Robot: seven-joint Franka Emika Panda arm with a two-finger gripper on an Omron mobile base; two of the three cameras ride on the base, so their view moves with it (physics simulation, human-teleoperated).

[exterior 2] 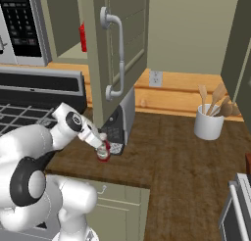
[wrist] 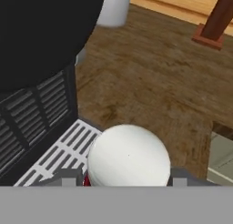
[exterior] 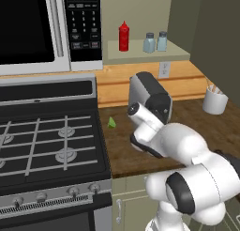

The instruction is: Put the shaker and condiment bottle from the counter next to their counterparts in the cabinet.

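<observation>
The white arm (exterior: pixel 187 178) bulks closest to the base cameras, reaching down over the brown bench (exterior 2: pixel 186 152). Behind it, taking the coffee machine (exterior 2: pixel 117 125) as landmark: the stove (exterior: pixel 47 141) lies to its left, the cabinet (exterior: pixel 154 52) hangs above and behind it, and a white pot of wooden spoons (exterior 2: pixel 208 122) stands well to its right.

The claw (exterior 2: pixel 103 149) sits low at the front of the coffee machine, clenched on the condiment bottle (wrist: pixel 129 155), with a finger on each side of the white cap. The bottle is just beside the machine's grille, at bench level; I cannot tell whether it touches the bench.

It looks light, stiff and smooth, likely plastic, so it could slip or twist. A hold on the body just under the cap seems safest, kept upright.

On the cabinet shelf, above the coffee machine, stand a tall red squeeze bottle (exterior: pixel 123 36) and two pale-blue shakers (exterior: pixel 155 42) side by side.

The left base view shows that shelf openly, yet the arm hides the grasp. The right base view shows the grasp and a red sliver of the bottle, while the cabinet door (exterior 2: pixel 117 54) screens most of the shelf. The hand view gives the cap from above.
</observation>
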